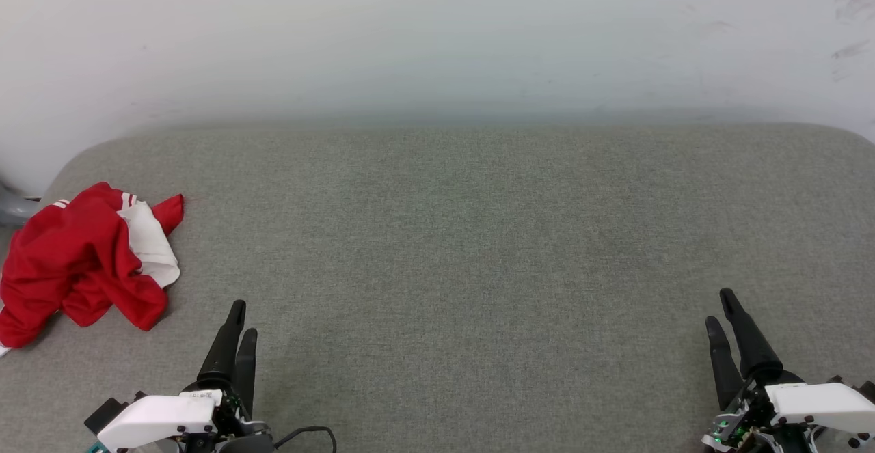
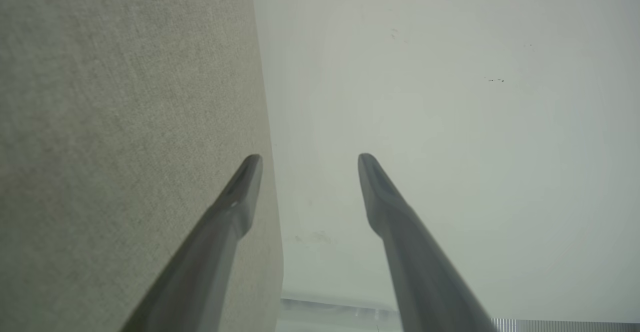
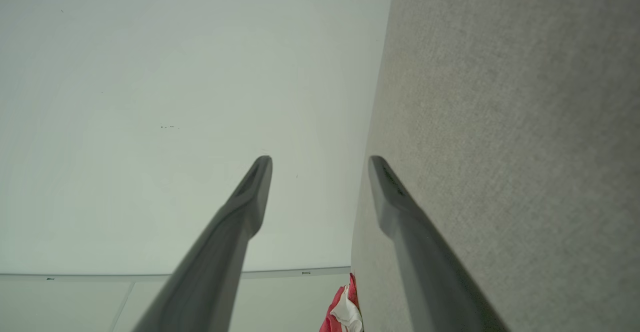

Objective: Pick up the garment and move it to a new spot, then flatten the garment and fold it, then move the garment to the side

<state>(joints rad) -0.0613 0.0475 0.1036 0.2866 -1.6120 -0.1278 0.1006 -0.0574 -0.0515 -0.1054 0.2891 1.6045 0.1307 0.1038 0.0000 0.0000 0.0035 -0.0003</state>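
The garment (image 1: 85, 262) is a red jersey with a white sleeve, lying crumpled in a heap at the left edge of the grey fabric surface (image 1: 451, 248). A small part of the garment (image 3: 344, 312) also peeks into the right wrist view at the bottom. My left gripper (image 1: 242, 316) hovers low at the lower left, just right of the heap and apart from it. In the left wrist view the left gripper (image 2: 310, 159) stands open and empty. My right gripper (image 1: 720, 306) is at the lower right, far from the garment, and the right gripper (image 3: 320, 160) is open and empty.
A pale wall (image 1: 437, 36) rises behind the grey surface. The surface has rounded far corners, and a grey object (image 1: 10, 208) sits just past its left edge. A broad stretch of bare grey fabric lies between the two grippers.
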